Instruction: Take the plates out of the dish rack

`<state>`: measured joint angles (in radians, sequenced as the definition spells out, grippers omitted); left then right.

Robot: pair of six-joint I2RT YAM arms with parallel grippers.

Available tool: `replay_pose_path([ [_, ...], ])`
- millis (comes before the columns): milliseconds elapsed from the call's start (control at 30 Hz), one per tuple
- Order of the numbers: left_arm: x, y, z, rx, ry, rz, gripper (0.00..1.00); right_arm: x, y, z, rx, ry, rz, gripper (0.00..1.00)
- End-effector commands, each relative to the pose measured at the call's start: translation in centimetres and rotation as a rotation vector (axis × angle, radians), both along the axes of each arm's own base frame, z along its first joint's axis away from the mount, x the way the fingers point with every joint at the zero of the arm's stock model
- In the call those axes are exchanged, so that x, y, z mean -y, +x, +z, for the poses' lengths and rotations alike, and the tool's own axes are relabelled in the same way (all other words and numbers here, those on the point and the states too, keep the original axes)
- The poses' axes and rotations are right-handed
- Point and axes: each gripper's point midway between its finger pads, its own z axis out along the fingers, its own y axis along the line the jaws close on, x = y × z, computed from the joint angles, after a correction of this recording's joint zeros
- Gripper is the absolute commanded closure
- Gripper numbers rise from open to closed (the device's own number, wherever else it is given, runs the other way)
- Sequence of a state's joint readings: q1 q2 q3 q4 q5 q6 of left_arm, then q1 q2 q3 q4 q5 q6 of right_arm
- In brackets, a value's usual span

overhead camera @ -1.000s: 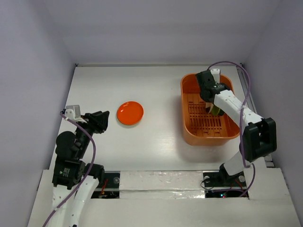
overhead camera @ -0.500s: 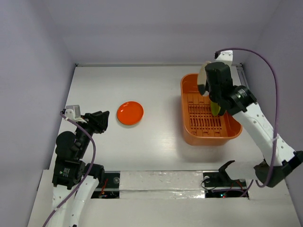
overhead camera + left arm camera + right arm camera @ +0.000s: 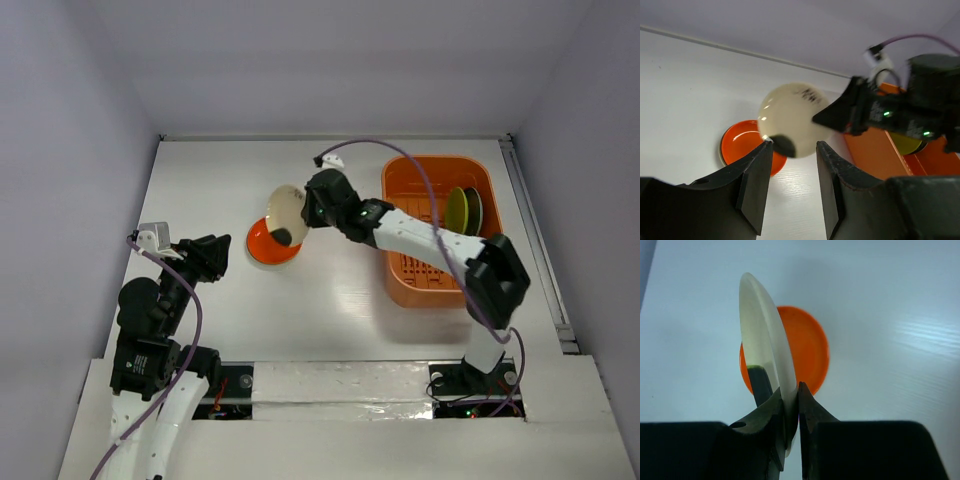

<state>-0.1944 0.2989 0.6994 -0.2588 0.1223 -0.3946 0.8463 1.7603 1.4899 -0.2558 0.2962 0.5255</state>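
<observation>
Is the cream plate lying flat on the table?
No, the right gripper holds the cream plate on edge by its rim, over the orange plate.

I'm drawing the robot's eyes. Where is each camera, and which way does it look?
Top camera: above and behind the arms, looking down at the table; both arms show.
Left wrist: on the left arm, looking past the open left tool toward the right arm.
Right wrist: on the right arm, looking down along the right tool, shut on the cream plate.
All three share the cream plate over the orange plate.
</observation>
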Motion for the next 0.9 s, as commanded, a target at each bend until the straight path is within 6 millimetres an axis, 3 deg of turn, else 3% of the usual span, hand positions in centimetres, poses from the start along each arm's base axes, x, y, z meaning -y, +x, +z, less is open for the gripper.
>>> replay_pose_path([
  [0,0.0,0.5,0.5,0.021,-0.007,0.005,0.63,-5.9,0.2,4.0,0.012,0.29,0.09,1.0],
  [33,0.0,0.6,0.5,0.021,-0.007,0.007,0.63,-6.6,0.4,2.2,-0.024,0.293,0.088,1.0],
  [267,0.0,0.4,0.6,0.027,-0.008,0.004,0.63,-7.9,0.7,-3.8,-0.127,0.316,0.056,1.0],
  [400,0.0,0.4,0.7,0.029,-0.008,0.004,0.63,-8.2,0.2,-7.5,-0.197,0.301,0.052,0.91],
  [500,0.0,0.4,0.7,0.029,-0.008,0.004,0.63,-8.1,0.0,-8.6,-0.22,0.293,0.053,0.79],
  [667,0.0,0.4,0.7,0.03,-0.009,0.004,0.63,-7.6,-0.7,-10.0,-0.246,0.265,0.055,0.72],
  [767,0.0,0.3,0.7,0.032,-0.009,0.005,0.63,-7.0,-0.9,-10.3,-0.249,0.239,0.046,0.57],
  [800,0.0,0.3,0.8,0.033,-0.011,0.005,0.63,-6.8,-0.8,-10.3,-0.245,0.23,0.04,0.45],
  [867,0.0,0.3,0.8,0.036,-0.011,0.005,0.63,-6.3,-0.8,-9.8,-0.228,0.207,0.039,0.33],
])
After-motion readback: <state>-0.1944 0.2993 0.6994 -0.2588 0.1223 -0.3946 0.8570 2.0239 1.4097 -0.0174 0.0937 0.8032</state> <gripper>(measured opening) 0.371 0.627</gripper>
